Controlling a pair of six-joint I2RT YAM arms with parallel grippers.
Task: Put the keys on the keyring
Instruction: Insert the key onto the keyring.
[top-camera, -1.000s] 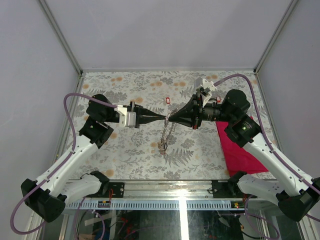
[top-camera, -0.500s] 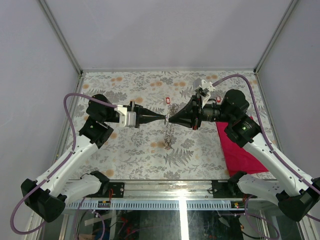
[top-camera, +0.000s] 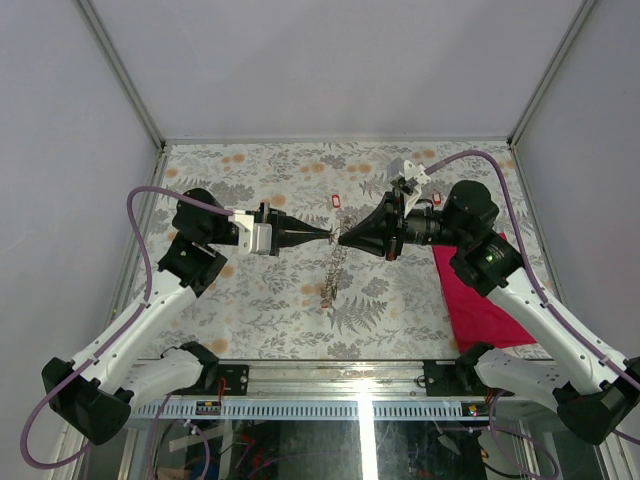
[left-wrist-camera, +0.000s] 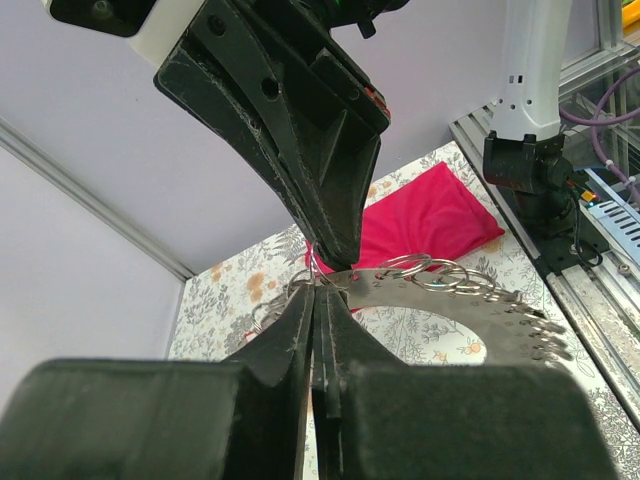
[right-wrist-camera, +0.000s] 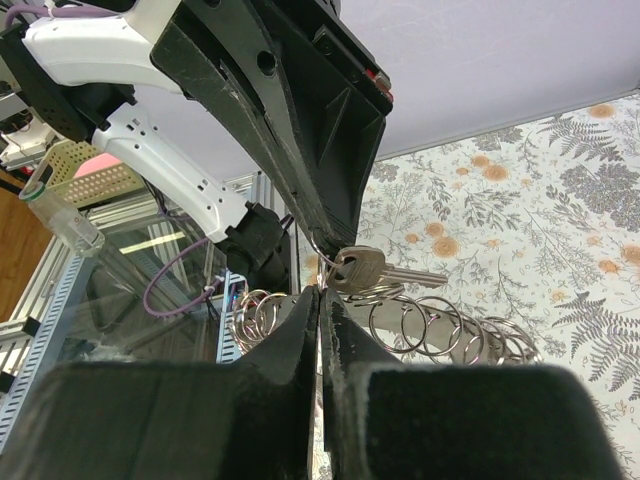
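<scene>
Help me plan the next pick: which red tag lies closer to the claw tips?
The left red tag, just beyond where left claw and right claw meet; the right red tag lies beside the right arm.

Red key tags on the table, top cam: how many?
2. First red tag mid-table, far side; second red tag beside the right arm. Arms may hide more.

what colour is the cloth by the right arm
The cloth is plain pinkish red, clearest in the top view.

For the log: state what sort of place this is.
Probably a robot lab cell: plain white wall panels, white-and-black left robot arm and right robot arm bolted down, floral-patterned tabletop.
</scene>
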